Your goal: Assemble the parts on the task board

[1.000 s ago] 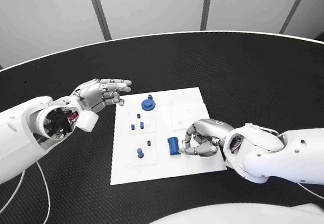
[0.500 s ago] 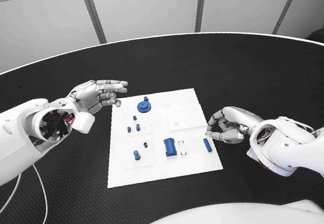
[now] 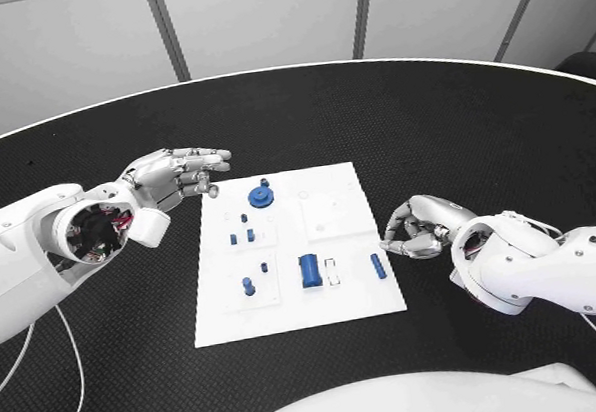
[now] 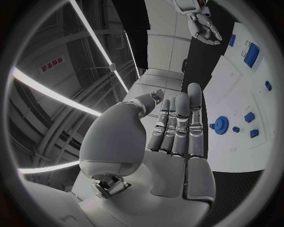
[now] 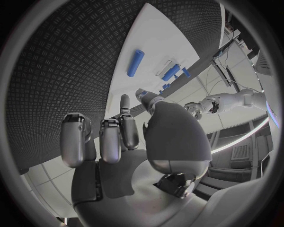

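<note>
The white task board (image 3: 345,301) lies flat in the middle of the table. On it stand a blue gear (image 3: 260,196) at the far end, several small blue pegs (image 3: 241,238) on its left half and a thick blue cylinder (image 3: 310,270) near the front. A thin blue rod (image 3: 379,265) lies loose by the board's right edge, also seen in the right wrist view (image 5: 135,63). My right hand (image 3: 419,227) hovers just off that edge beside the rod, fingers curled shut, holding nothing. My left hand (image 3: 172,175) hangs off the board's far left corner, fingers stretched out, empty (image 4: 177,127).
The black ribbed table (image 3: 493,133) runs wide on all sides of the board. Grey wall panels stand behind its far rim. The left wrist view takes in the board (image 4: 248,94), the gear (image 4: 222,125) and my right hand (image 4: 204,26).
My right hand has drawn back to the right, from over the board beside the thick cylinder to just off its edge. The thin blue rod now lies uncovered on the board. The left hand stays put.
</note>
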Tool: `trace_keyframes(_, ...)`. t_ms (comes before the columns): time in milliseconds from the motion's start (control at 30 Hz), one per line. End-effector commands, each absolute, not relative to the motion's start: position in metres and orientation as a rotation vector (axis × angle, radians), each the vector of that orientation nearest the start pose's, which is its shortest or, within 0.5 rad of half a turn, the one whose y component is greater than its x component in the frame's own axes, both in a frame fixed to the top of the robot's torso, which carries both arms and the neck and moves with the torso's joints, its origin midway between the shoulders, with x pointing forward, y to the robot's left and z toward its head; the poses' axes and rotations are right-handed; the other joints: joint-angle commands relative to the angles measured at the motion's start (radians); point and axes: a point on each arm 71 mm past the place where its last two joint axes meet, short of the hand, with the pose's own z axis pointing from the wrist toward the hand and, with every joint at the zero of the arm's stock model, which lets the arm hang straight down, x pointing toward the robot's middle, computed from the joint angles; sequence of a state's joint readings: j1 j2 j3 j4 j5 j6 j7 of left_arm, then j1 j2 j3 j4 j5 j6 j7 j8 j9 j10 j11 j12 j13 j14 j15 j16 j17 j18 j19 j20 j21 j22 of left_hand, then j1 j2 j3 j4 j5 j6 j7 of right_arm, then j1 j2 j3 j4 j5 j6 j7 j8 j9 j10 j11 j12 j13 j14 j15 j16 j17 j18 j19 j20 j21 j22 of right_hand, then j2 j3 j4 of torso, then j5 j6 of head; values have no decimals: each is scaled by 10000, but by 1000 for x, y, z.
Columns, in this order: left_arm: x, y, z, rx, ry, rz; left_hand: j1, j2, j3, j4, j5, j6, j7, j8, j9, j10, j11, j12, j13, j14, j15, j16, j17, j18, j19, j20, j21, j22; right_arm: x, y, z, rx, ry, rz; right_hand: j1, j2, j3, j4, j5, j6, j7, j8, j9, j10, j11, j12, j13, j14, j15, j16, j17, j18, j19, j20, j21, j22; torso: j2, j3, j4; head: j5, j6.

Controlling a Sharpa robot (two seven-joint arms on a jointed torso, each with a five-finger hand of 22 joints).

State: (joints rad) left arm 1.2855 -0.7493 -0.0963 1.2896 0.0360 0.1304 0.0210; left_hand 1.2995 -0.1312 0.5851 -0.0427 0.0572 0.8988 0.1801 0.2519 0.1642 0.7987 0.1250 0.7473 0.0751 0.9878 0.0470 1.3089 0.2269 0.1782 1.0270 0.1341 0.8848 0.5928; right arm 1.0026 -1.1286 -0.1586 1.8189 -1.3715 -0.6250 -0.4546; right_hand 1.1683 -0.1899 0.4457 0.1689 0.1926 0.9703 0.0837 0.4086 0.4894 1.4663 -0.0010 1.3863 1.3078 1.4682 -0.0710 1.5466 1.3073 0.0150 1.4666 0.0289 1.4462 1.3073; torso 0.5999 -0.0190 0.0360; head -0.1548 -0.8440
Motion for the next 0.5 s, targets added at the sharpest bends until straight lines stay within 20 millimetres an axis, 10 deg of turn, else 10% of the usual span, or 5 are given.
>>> trace_keyframes(33,523,208,-190,-11490,19336,-15830,-55,7,25,53,-15,-38,43,-43,9,-55,-16,-12,16,-52,30,-20,5,74,32,35,-20,-11,369,-274,-275,3669,18394,3816,-226,-49,-34,103,20,83,-8,-65,-11,249,49,-61,1653,927,65,-22,2208,109,791,76,-85,2253,17,6,-3,3,-10)
trace_keyframes(500,523,210,-190,-11512,19322,-15802,-52,5,24,72,-17,-33,45,-48,14,-58,-14,-4,20,-53,30,-18,6,73,45,34,-33,-24,371,-265,-282,3424,18893,3637,-849,-309,-384,415,-223,170,-7,-150,12,205,60,-163,1603,913,75,-63,2149,133,770,91,-218,2218,-6,8,-2,44,-66)
